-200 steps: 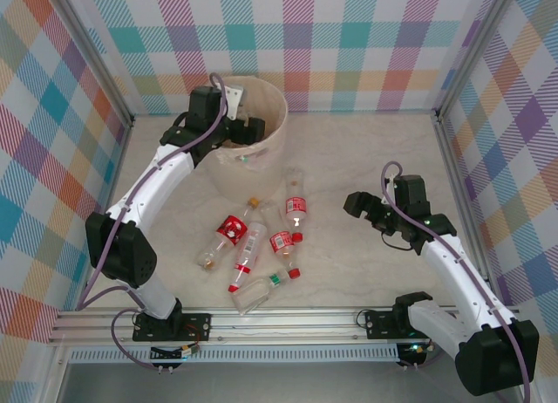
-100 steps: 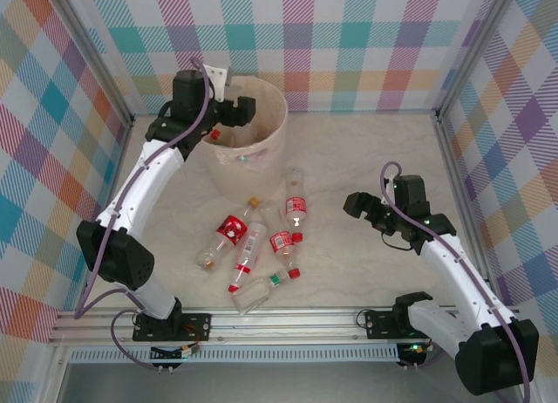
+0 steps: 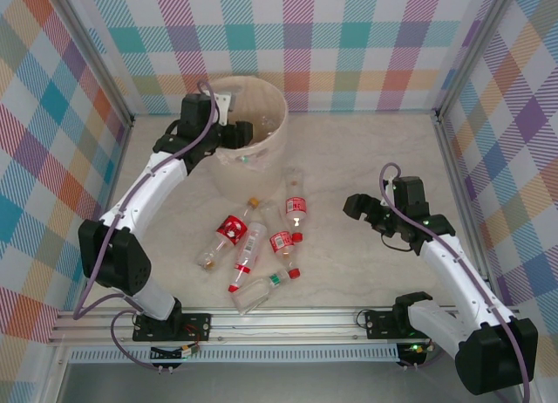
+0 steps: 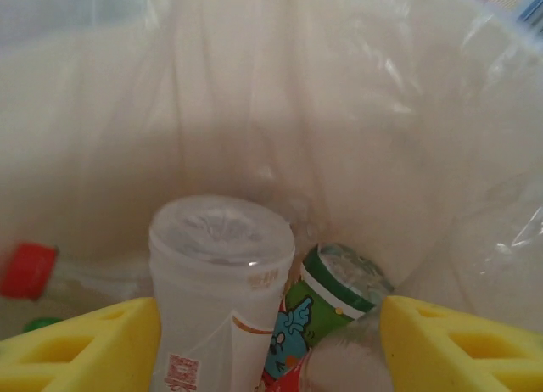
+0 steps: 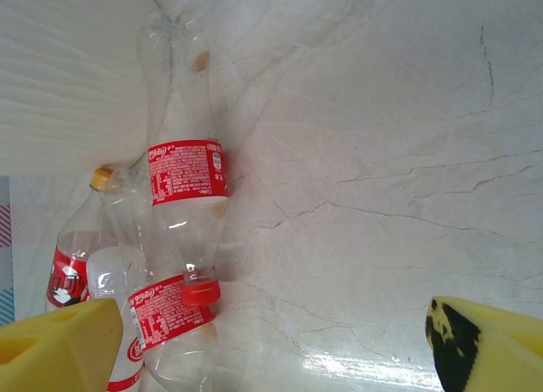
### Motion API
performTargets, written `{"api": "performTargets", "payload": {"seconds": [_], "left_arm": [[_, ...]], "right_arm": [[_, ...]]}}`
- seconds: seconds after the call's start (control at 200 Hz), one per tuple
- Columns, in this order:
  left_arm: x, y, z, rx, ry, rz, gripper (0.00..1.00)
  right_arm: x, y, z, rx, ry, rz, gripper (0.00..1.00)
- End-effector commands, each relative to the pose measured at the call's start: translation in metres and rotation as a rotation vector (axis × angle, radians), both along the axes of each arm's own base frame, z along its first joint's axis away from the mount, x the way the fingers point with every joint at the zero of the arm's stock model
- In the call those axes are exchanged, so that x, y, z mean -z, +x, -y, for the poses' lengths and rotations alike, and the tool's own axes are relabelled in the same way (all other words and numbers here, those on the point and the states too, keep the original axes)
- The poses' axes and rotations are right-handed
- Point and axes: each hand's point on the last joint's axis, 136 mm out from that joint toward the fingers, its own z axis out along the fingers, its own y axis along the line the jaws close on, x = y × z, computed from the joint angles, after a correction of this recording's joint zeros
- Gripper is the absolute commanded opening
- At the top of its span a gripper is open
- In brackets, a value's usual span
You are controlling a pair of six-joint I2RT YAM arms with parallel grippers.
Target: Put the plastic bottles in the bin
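Several clear plastic bottles [image 3: 285, 240] with red labels and caps lie in a loose pile at the table's middle. The cream bin [image 3: 268, 150] stands at the back left. My left gripper [image 3: 237, 134] hangs over its near-left rim, fingers apart. Looking down past those fingers [image 4: 76, 345], a white bottle [image 4: 221, 265], a green-labelled bottle [image 4: 339, 286] and a red cap [image 4: 25, 269] rest inside the bin. My right gripper [image 3: 356, 209] hovers open to the right of the pile, with nothing between its fingers. A red-labelled bottle [image 5: 182, 171] lies to its left.
The bin is lined with a clear plastic bag [image 4: 475, 154]. Checked walls [image 3: 305, 37] and metal posts close in the table on three sides. A rail [image 3: 288, 320] runs along the near edge. Bare table [image 3: 366, 150] stretches behind my right gripper.
My left gripper rose toward the bin's back-left rim, then came down and forward again over the near-left rim. The right arm and the pile of bottles have not moved.
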Motion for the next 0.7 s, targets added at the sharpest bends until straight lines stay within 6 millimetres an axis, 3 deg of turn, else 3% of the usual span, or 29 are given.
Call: {"api": "performTargets", "payload": {"seconds": [0.0,0.21,0.31,0.425,0.595,0.695], "left_arm": [[-0.017,-0.007,0.004,0.027,-0.037,0.041,0.69],[-0.033,-0.006,0.005,0.042,-0.064,0.063,0.71],[-0.048,-0.004,-0.001,0.024,-0.063,0.082,0.75],[-0.079,-0.009,-0.017,-0.022,-0.03,0.138,0.8],[-0.112,-0.044,-0.041,-0.071,0.02,0.165,0.85],[-0.102,-0.077,-0.053,-0.09,0.029,0.089,0.88]], "right_arm": [[0.0,0.002,-0.004,-0.019,0.016,0.004,0.92],[-0.002,0.006,-0.01,-0.011,0.045,0.009,0.92],[0.0,0.009,-0.025,-0.047,0.015,0.009,0.91],[0.005,0.014,-0.052,-0.122,-0.066,0.003,0.91],[0.008,0.024,-0.098,-0.219,-0.095,0.01,0.84],[0.012,0.042,-0.116,-0.226,-0.1,0.026,0.76]]}}
